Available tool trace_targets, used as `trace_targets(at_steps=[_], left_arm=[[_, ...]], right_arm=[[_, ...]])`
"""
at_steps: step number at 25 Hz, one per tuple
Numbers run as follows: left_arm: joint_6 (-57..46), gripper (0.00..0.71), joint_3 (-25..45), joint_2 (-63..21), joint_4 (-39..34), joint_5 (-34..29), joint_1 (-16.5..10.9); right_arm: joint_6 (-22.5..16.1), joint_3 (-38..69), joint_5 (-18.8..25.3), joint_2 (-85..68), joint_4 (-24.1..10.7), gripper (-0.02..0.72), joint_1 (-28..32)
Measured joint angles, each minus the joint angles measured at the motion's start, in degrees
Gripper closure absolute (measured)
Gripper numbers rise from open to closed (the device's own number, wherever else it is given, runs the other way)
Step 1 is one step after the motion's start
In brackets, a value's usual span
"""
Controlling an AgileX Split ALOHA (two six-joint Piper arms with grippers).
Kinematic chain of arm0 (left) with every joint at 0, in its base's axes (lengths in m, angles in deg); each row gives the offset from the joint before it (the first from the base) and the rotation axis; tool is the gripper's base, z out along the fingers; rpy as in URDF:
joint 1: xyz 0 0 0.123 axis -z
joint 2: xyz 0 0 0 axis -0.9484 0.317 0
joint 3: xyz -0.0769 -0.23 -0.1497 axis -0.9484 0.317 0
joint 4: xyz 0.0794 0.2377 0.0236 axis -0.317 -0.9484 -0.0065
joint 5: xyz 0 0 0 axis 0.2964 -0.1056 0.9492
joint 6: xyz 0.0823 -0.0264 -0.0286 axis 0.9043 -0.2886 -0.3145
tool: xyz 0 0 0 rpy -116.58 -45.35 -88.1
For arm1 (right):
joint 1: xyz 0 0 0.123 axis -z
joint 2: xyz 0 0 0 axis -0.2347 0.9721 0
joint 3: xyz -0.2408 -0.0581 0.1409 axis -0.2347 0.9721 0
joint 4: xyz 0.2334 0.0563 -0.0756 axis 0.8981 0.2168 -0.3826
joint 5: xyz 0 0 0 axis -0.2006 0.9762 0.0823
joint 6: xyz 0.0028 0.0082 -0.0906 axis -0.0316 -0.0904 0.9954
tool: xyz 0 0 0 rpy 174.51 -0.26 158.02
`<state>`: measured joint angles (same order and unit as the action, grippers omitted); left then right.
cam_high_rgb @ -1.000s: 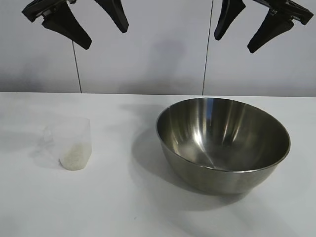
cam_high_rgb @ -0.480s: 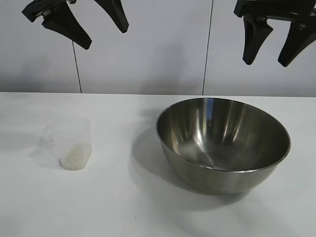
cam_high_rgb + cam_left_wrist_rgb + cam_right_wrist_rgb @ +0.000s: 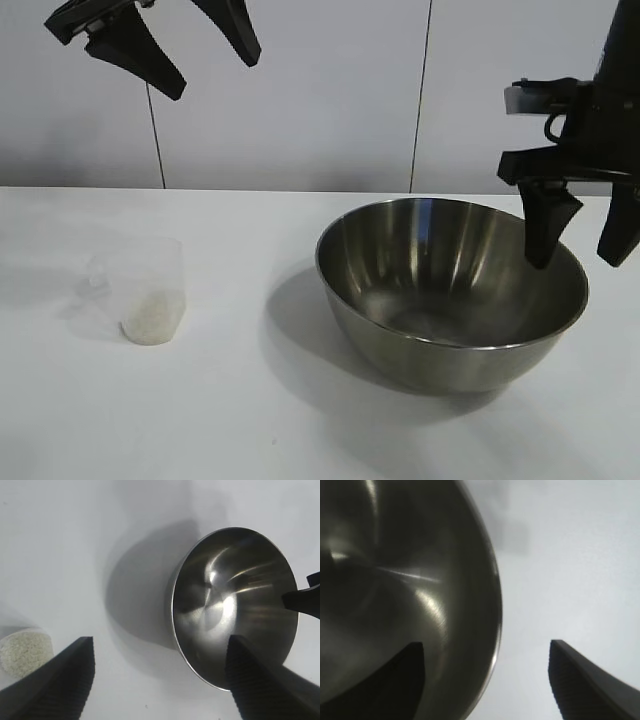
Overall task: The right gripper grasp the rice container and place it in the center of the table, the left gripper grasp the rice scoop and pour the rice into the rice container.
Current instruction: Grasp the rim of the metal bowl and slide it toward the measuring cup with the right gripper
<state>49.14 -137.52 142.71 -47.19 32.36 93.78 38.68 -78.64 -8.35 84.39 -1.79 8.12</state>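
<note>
Reaching for the bowl: the first step of the task is in hand, the grasp of the rice container; nothing is gripped yet, and the pour has not begun.
Surface: the broad flat plain white tabletop (image 3: 250, 420) carries both vessels, which stand well apart on it.
Rice container: the large round shiny stainless-steel bowl (image 3: 450, 290) stands upright on the surface toward the right arm's side, not at the centre; its inside shows only reflections, no grains.
Rice scoop: the small translucent clear plastic measuring cup (image 3: 145, 290) stands upright on the left arm's side, untouched.
Rice: a shallow heap of white-cream grains (image 3: 150, 325) lies in the bottom of the scoop; the left wrist view shows it from above (image 3: 25, 652).
Right gripper: the black two-fingered claw on the black arm (image 3: 582, 248) points down over the bowl's right rim, jaws spread wide and holding nothing; one finger hangs over the bowl's inside, the other beyond the rim, as the right wrist view also shows.
Next move: judging from this, it calls for closing on the thin steel wall, then carrying the bowl leftward to the centre; smooth metal may slip in a shallow pinch.
Left gripper: the matching black claw (image 3: 170, 50) hangs high above the scoop's side, jaws wide apart and empty, idle.
</note>
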Motion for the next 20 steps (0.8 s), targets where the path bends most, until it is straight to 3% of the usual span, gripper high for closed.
trace_targets(at_steps=[4,8,15,18,20], left_arm=[[0.00,0.179,0.00,0.00,0.00,0.00,0.00],[0.00,0.179,0.00,0.00,0.00,0.00,0.00],[0.00,0.179,0.00,0.00,0.00,0.00,0.00],[0.00,0.179,0.00,0.00,0.00,0.00,0.00],[0.00,0.179,0.00,0.00,0.00,0.00,0.00]], right_arm=[[0.14,5.13,-9.60,0.00,2.39,0.226,0.71],[0.94,8.51,-17.26,0.00,7.61,0.297,0.71],[1.94,8.88,-18.76,4.63,13.42,0.338,0.71],[2.18,8.89,-18.68,4.58,14.87,0.549,0.71],[2.66,8.89,-18.56,4.38,15.17,0.646,0.71]])
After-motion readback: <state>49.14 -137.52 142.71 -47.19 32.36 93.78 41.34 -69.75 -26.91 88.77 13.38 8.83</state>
